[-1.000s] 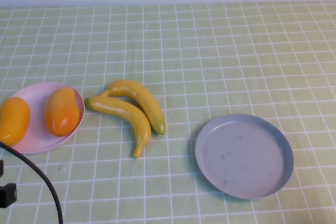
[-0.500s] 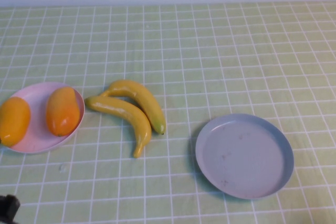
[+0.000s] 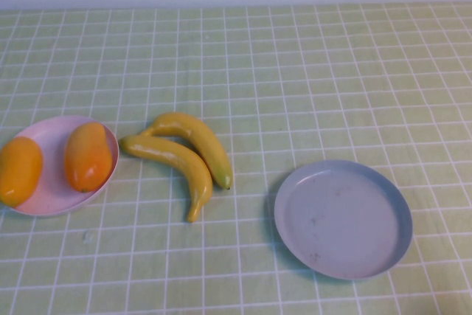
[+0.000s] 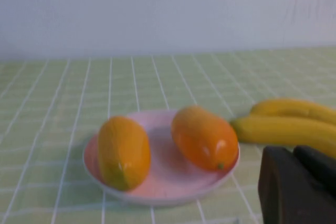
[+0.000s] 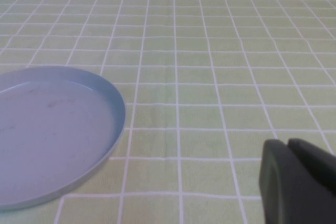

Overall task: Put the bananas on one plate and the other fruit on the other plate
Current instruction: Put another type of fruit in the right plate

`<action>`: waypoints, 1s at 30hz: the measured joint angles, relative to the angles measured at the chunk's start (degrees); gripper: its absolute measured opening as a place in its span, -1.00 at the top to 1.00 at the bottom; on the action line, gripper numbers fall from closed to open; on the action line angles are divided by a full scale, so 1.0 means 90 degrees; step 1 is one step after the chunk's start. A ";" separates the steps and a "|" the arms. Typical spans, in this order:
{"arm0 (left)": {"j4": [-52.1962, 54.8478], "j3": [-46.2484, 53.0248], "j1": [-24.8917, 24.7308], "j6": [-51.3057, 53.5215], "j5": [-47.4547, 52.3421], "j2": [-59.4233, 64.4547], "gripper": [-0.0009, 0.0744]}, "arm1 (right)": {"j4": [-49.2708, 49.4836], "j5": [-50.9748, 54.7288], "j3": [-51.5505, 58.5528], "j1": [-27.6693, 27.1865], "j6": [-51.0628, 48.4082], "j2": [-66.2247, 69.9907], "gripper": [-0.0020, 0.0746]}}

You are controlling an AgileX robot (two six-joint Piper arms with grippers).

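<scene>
- The left pincer (image 4: 299,184) shows only as a dark, blurred block cut by the left wrist view's corner; its fingers cannot be made out.
- The right pincer (image 5: 296,179) is likewise a dark corner shape, cropped.
- Neither pincer appears in the high view.
- The bananas (image 4: 286,124), beyond the left pincer, run off the frame edge.
- The grey-blue plate (image 5: 113,129), well apart from the right pincer, is cut by the frame edge.
- The leftmost mango (image 3: 16,170) is clipped by the high view's edge.
</scene>
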 joint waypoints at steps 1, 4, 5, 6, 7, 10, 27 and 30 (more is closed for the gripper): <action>0.0000 0.0000 0.0000 0.0000 0.0195 0.0007 0.97 | 0.0000 0.0000 0.0000 0.0000 0.0000 0.0000 0.99; 0.0039 0.0000 0.0000 0.0005 0.0948 -0.0003 0.97 | 0.0000 0.0011 0.0000 0.0000 0.0000 0.0000 0.99; 0.0052 0.0005 0.0000 0.0040 0.1177 -0.0003 0.97 | 0.0000 0.0011 0.0000 0.0000 0.0000 0.0000 0.99; 0.0064 0.0015 0.0000 0.0104 0.1401 -0.0003 0.97 | 0.0000 0.0011 0.0000 0.0000 0.0000 0.0000 0.99; 0.0073 0.0015 0.0000 0.0158 0.1574 -0.0003 0.97 | 0.0000 0.0011 0.0000 0.0000 0.0000 0.0000 0.99; 0.0113 0.0015 0.0000 0.0222 0.1833 -0.0003 0.97 | 0.0000 0.0011 0.0000 0.0000 0.0000 0.0000 0.99; 0.0129 0.0015 0.0000 0.0290 0.1847 -0.0008 0.97 | 0.0000 0.0011 0.0000 0.0000 0.0000 0.0000 0.99; 0.0129 0.0015 0.0000 0.0290 0.1847 -0.0008 0.97 | 0.0000 0.0011 0.0000 0.0000 0.0000 0.0000 0.99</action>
